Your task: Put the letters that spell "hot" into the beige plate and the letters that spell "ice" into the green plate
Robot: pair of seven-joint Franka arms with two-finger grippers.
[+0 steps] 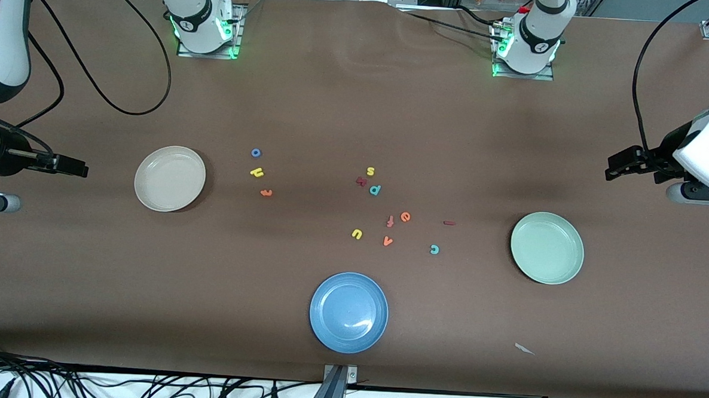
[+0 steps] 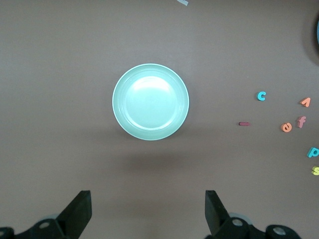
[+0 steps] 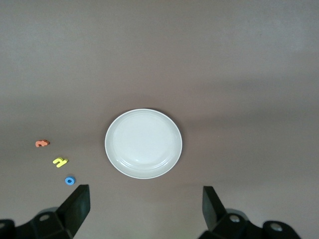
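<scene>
Left pincer [image 2: 148,211] spread, above counter [image 1: 358,103] beside green plate [image 1: 547,247] | right pincer [image 3: 145,209] spread, beside beige plate [image 1: 170,178] | h [image 1: 257,172], o [image 1: 256,153], t [image 1: 265,192] near right pincer's plate; i [image 1: 448,223], c [image 1: 434,249], e [image 1: 405,217] toward left pincer — foam judged light, soft, flat; pinched best across outer edges.

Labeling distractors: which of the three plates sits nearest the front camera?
The blue plate, lowest in the front view; the beige plate and green plate lie farther back, at opposite ends.

Both arms wait raised — left tool [image 2: 148,214] and right tool [image 3: 145,211] spread wide.
</scene>
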